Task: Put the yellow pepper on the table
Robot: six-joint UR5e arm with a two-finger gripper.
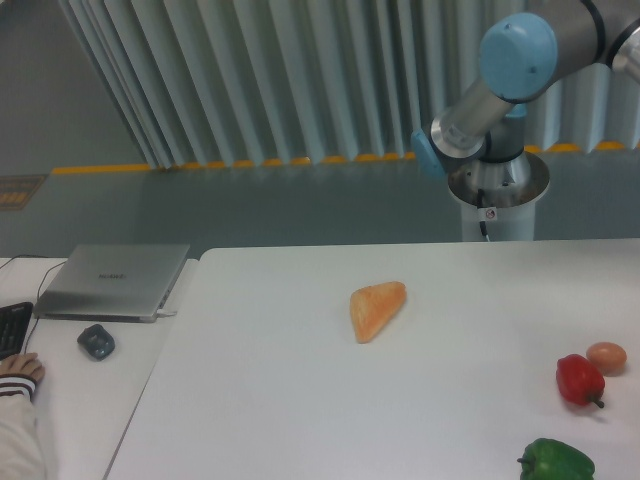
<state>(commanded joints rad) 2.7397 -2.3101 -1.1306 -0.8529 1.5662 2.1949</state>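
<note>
No yellow bell pepper appeared anywhere in the view, so its position relative to the claw could not be given; whether it was carried off-frame or lay elsewhere could not be told. The large plain white rectangular table bore four other items: a pale orange wedge-shaped piece near the middle of the surface, a glossy red bell pepper close to the right edge, a small tan egg-like object just beside it toward the far side, and a glossy green bell pepper at the near right corner. Only the grey and light-blue jointed arm showed, rising from its base behind the far edge and leaving the frame at the upper right. The claw was out of view, so its opening could not be judged. Placement was judged not yet complete, since the surface showed no yellow pepper; setting it down and letting go appeared to remain.
</note>
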